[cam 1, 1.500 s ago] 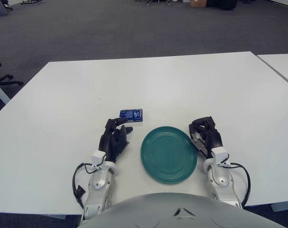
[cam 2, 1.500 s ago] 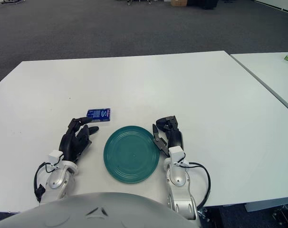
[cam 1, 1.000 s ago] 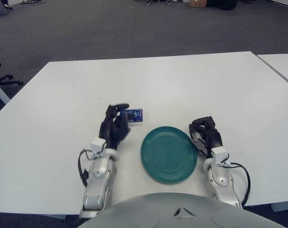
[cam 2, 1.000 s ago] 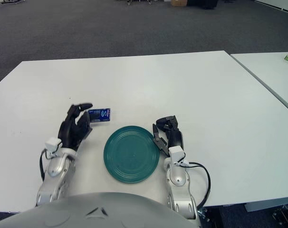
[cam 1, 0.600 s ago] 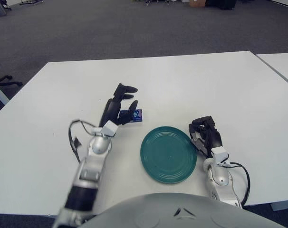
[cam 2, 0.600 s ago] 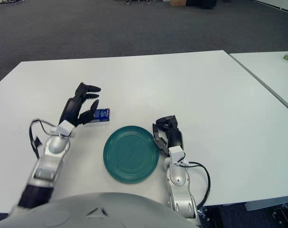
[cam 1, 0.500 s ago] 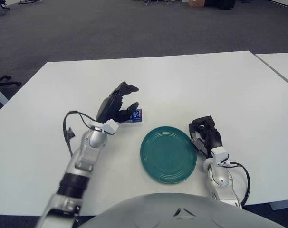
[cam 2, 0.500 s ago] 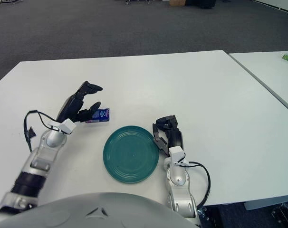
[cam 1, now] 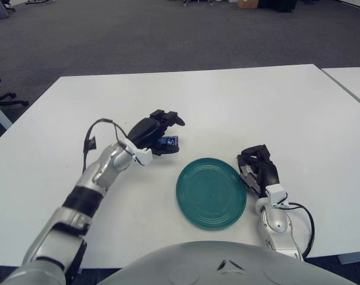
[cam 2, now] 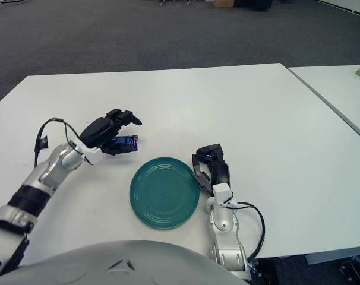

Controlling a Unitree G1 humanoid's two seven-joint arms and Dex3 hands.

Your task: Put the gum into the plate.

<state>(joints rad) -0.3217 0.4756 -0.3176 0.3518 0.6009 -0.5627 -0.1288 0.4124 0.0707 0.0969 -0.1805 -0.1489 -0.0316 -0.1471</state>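
Reaching over the table [cam 1: 239,101], our left hand [cam 1: 153,132] hovers above the gum [cam 1: 168,142], fingers spread and holding nothing. The gum lies just left of the plate [cam 1: 211,193]; our right hand [cam 1: 258,170] sits curled beside the plate's right.

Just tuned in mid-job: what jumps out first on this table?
The left robot hand is stretched out over the small blue gum pack, fingers spread above it with no grasp closed. Just to its right, near the table's front edge, sits the bare green plate. The right robot hand shows idle beside the plate's right rim, fingers curled.
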